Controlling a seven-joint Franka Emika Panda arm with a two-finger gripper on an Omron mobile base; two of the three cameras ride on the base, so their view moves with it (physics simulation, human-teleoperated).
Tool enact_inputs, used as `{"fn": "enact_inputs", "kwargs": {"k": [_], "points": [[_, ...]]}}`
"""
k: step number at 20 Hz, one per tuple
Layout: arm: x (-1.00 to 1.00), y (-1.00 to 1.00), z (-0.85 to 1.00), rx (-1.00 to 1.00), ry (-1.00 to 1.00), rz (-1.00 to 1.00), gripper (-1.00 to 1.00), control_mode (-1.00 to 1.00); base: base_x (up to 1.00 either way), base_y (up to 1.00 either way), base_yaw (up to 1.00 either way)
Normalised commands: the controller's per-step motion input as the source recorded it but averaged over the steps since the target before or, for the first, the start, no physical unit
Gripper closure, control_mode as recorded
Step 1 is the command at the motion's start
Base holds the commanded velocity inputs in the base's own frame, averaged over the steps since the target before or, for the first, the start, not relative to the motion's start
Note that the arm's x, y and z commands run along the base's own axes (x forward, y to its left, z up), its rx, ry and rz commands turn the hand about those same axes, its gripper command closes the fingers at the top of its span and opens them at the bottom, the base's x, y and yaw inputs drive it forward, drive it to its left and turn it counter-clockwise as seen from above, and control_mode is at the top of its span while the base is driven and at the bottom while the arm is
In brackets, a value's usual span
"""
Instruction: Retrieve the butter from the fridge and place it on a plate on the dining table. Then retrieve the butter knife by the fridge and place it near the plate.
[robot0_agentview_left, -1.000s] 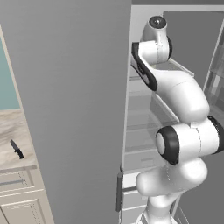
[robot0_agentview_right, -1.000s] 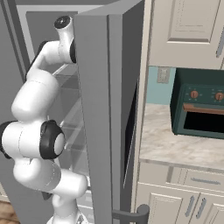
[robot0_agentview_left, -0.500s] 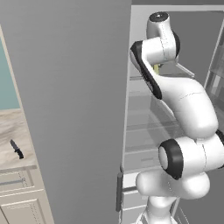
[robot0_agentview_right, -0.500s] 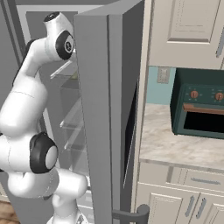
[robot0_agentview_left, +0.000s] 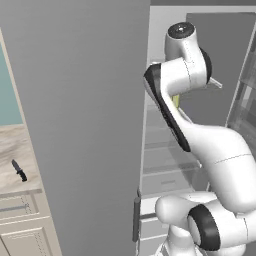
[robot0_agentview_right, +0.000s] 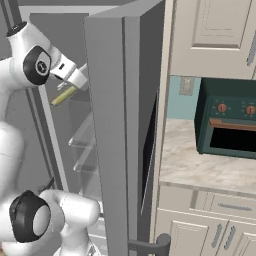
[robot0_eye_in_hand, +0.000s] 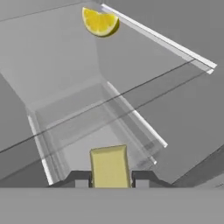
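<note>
The two-finger claw is clenched on the thin, flat yellow-olive stick of butter, whose end stands up between the two dark finger tips in the hand view. In the right base view the same butter slants down and to the left from the white hand, clear of the shelves and up near the top of the compartment. Beyond it, inside the tall plain grey double-door fridge, clear glass shelves run back toward the rear wall, and a rounder bright yellow wedge sits far in on one of them, well apart from the held butter. Outside, on the left of the fridge, the small slim knife with a black handle and dark-grey blade lies untouched on the pale marbled counter. On the far right a dark green countertop oven stands on another stretch of counter below cream cabinets. By my reading the task is early: the butter is grasped and lifted, not yet carried out of the fridge; setting it on the plate at the dining table, then fetching the knife, remains to be done.
</note>
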Motion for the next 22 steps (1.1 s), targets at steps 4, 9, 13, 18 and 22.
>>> {"fn": "enact_inputs", "kwargs": {"k": [4,9,13,18,22], "points": [[-1.0,0.35,-0.08,0.0,-0.11,0.0,1.0,-1.0,0.0,0.0,0.0],[-1.0,0.24,-0.09,0.0,0.0,0.02,1.0,-1.0,0.0,0.0,0.0],[-1.0,0.24,-0.27,0.0,0.0,0.1,1.0,-1.0,0.0,0.0,0.0],[-0.61,0.02,-0.79,0.0,0.09,0.21,1.0,-1.0,0.0,0.0,0.0],[-0.31,-0.03,-0.58,0.11,0.14,0.27,1.0,-1.0,0.0,0.0,0.0]]}}
